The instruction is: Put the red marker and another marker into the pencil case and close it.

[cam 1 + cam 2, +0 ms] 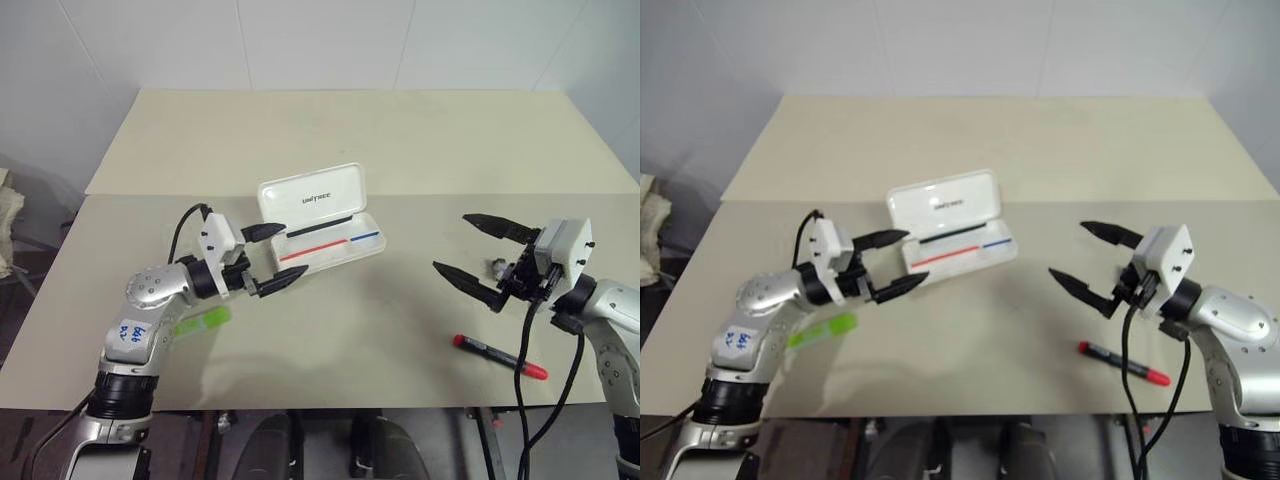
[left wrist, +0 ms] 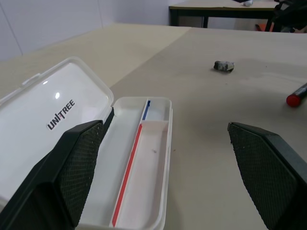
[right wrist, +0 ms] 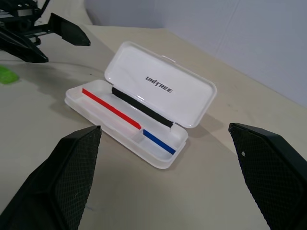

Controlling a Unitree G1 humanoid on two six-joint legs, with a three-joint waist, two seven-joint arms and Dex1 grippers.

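Observation:
The white pencil case [image 1: 312, 196] lies open mid-table with its lid tilted back; a thin red strip and a thin blue one mark the top edge of its tray's divider. The red marker [image 1: 500, 357], black-barrelled with a red cap, lies on the table near the front right edge. The light-green highlighter [image 1: 203, 321] lies at the front left, partly under my left arm. My left gripper [image 1: 297, 249] hovers open just left of the case, pointing at it, nothing between its fingers. My right gripper [image 1: 450, 241] is open and empty, right of the case, above and behind the red marker.
A small grey lump [image 1: 495, 266] sits on the table by my right gripper. The near table butts against a second table [image 1: 350, 130] behind it. A black cable hangs from my right wrist across the red marker.

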